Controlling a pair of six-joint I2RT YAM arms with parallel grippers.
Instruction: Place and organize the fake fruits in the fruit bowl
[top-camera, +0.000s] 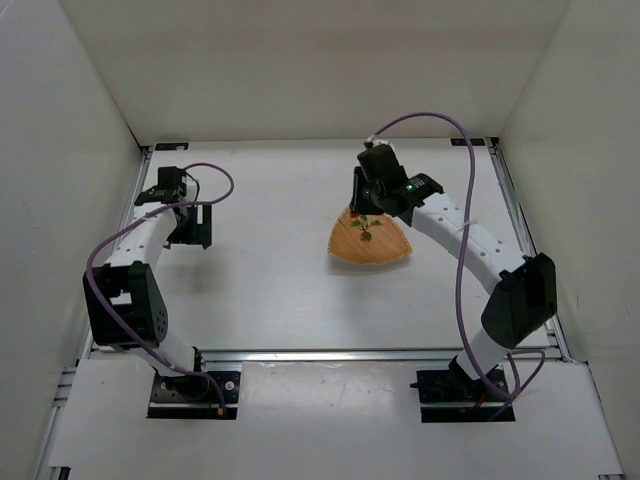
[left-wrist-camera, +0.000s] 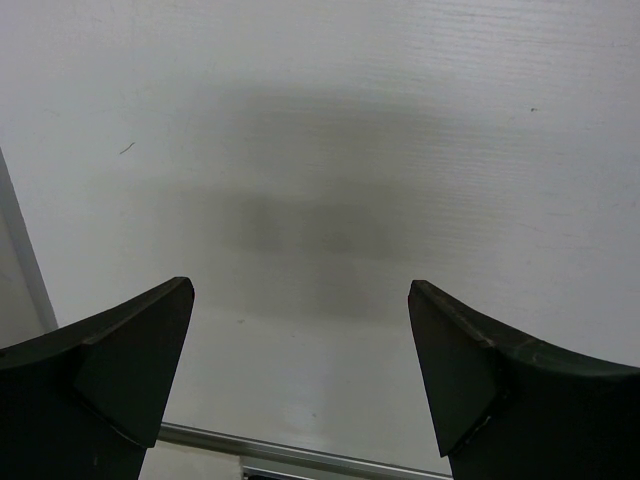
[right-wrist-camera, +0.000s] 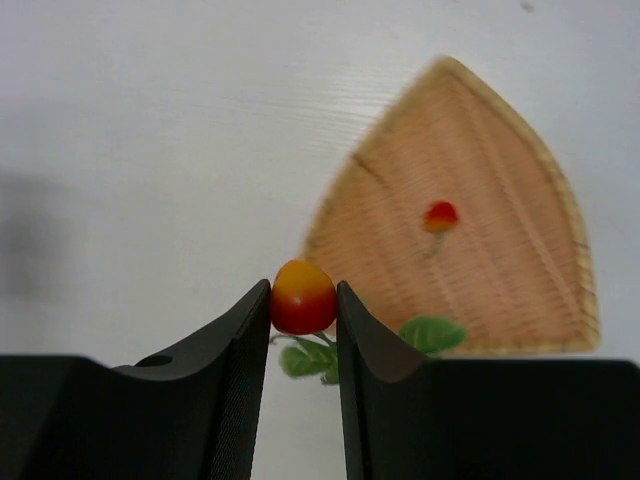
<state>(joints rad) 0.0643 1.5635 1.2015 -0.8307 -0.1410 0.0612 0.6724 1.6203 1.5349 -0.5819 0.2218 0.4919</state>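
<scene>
1. While the right gripper (right-wrist-camera: 303, 288) is closed on a round orange-red fruit (right-wrist-camera: 303, 302), its fingertips pinch the fruit from both sides, and green leaves (right-wrist-camera: 318, 358) hang below the pinch point.
2. The fruit bowl (right-wrist-camera: 500, 270) lies ahead of the fingertips and to their right in the right wrist view. One pointed corner faces away from the gripper, and a broad edge lies nearest to it.
3. A second small red fruit (right-wrist-camera: 440, 215) on a thin stem lies near the middle of the bowl.
4. In the top view the right gripper overlaps the far part of the bowl. It is well above the weave.
5. Judgement: the coming move is to open the right gripper and let the held fruit drop toward the bowl. The leaves should fall inside the rim on release.
6. The left gripper (left-wrist-camera: 300, 300) has its fingers spread wide with nothing between them. It hangs over bare table, well apart from the bowl, so the right arm is the nearer.
7. The table (top-camera: 260, 280) is flat and white. White walls (top-camera: 300, 70) enclose it on three sides, well apart from the bowl.
</scene>
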